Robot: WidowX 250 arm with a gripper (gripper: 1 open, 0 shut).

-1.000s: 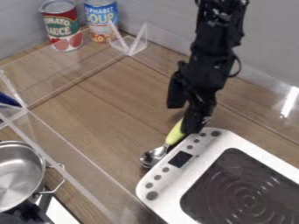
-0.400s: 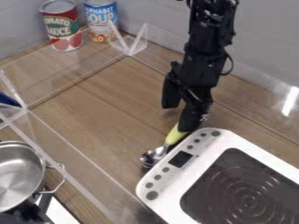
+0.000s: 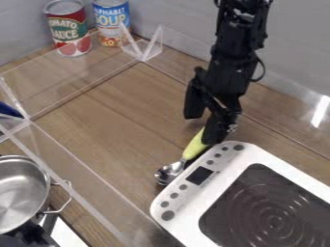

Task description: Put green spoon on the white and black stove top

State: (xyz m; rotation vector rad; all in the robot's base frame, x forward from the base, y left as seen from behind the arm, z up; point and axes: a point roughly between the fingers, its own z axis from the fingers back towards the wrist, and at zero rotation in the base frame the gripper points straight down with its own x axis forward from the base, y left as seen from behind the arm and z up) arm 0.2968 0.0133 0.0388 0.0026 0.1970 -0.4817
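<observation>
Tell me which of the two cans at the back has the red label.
The left can has the red label. The right can, beside it, has a blue and white one.

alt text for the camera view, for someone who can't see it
A black robot arm's open tool hangs just above a green spoon lying on a wooden table, beside a white and black stove top. Two cans stand behind; a steel pot sits front left.

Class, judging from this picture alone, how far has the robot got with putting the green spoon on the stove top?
Done: nothing yet; the green spoon lies on the wooden table, against the edge of the white and black stove top, not on it. In hand: the gripper hangs open just above the spoon's handle, holding nothing. Left: grasp the spoon, lift it and set it on the black top.
</observation>
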